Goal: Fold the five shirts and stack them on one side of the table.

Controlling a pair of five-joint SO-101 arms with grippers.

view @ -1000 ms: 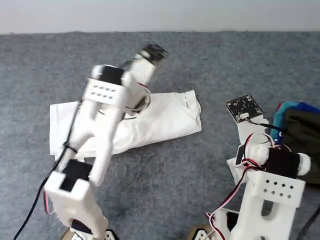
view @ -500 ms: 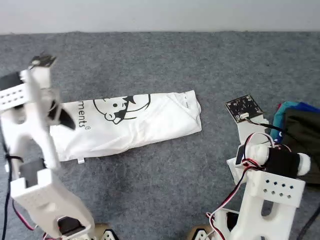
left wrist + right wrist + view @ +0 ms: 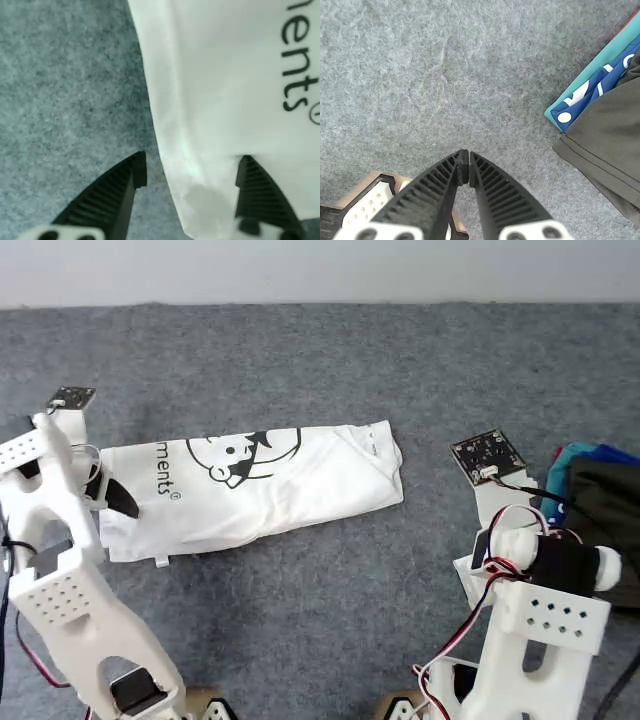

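Observation:
A white shirt (image 3: 250,490) with a black print lies folded into a long strip across the middle of the grey table. My left gripper (image 3: 112,502) hangs over the strip's left end, open, and its two black fingers (image 3: 115,187) straddle the shirt's edge (image 3: 200,150), one over bare carpet and one over the cloth. My right gripper (image 3: 468,172) is shut and holds nothing, low over bare carpet near the table's front right. At the right edge lies a stack of folded shirts (image 3: 600,510), dark olive on top with blue and teal beneath (image 3: 590,95).
Grey carpet (image 3: 330,370) covers the table up to a pale wall at the back. The right arm's white body (image 3: 540,610) rises at the front right, close to the stack. The left arm's body (image 3: 70,590) stands at the front left.
The left arm has swung from over the shirt's middle out to its left end and come down there. The shirt now lies uncovered but for its left end. The right arm has kept still.

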